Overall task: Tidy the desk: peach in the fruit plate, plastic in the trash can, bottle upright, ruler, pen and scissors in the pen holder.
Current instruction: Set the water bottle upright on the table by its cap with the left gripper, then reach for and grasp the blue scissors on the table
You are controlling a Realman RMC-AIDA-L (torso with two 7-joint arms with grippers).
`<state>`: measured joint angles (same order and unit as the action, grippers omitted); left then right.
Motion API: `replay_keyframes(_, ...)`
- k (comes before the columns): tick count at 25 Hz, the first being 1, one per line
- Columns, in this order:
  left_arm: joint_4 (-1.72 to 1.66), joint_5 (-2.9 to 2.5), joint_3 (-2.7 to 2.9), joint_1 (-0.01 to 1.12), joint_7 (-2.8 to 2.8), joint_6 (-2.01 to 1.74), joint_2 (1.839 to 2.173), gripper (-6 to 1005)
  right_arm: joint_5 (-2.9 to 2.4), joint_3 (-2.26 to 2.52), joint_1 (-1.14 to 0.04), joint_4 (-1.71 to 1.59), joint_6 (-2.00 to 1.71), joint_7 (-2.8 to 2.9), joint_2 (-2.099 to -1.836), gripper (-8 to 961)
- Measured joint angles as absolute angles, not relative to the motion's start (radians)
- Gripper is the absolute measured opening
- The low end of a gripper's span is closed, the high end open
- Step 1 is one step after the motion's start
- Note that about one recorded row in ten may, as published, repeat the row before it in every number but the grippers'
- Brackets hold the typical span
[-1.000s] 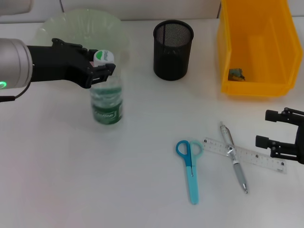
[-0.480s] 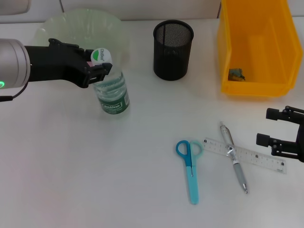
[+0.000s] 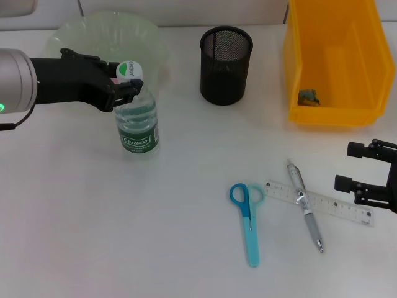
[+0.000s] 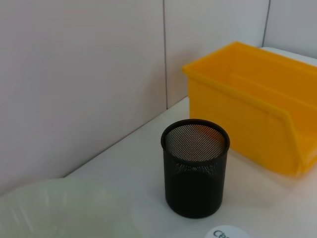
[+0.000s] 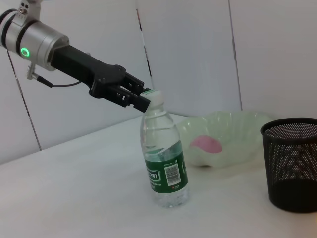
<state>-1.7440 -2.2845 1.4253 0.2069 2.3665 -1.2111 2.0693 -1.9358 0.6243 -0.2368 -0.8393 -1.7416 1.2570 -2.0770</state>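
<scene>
A clear water bottle with a green label and white cap stands upright on the white desk. My left gripper is shut on its neck, as the right wrist view shows at the left gripper on the bottle. A pink peach lies in the pale green fruit plate. The blue scissors, clear ruler and grey pen lie flat at the front right. My right gripper hovers open just right of the ruler. The black mesh pen holder stands at the back.
The yellow bin stands at the back right with a small crumpled piece inside. In the left wrist view the pen holder stands between the bin and the plate.
The bottle has gone from leaning in my left gripper to standing upright, its base shifted slightly left. The right arm has not moved.
</scene>
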Motion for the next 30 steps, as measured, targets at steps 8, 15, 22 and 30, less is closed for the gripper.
replay_keyframes(8, -1.730, -2.276, 1.404, 0.204, 2.380, -1.215, 2.071, 424, -1.936, 0.624, -0.233, -0.847, -1.747, 1.260, -2.077, 768)
replay_keyframes(15, -1.733, -2.278, 1.404, 0.203, 2.378, -1.214, 2.072, 515, -1.936, 0.624, -0.234, -0.852, -1.748, 1.268, -2.077, 769)
replay_keyframes(22, -1.808, -2.239, 1.343, 0.188, 2.373, -1.217, 2.070, 731, -1.937, 0.624, -0.235, -0.851, -1.749, 1.269, -2.077, 769)
replay_keyframes(30, -1.795, -1.741, 1.282, 0.063, 2.001, -1.219, 2.071, 817, -1.934, 0.603, -0.237, -0.890, -1.766, 1.331, -2.077, 768)
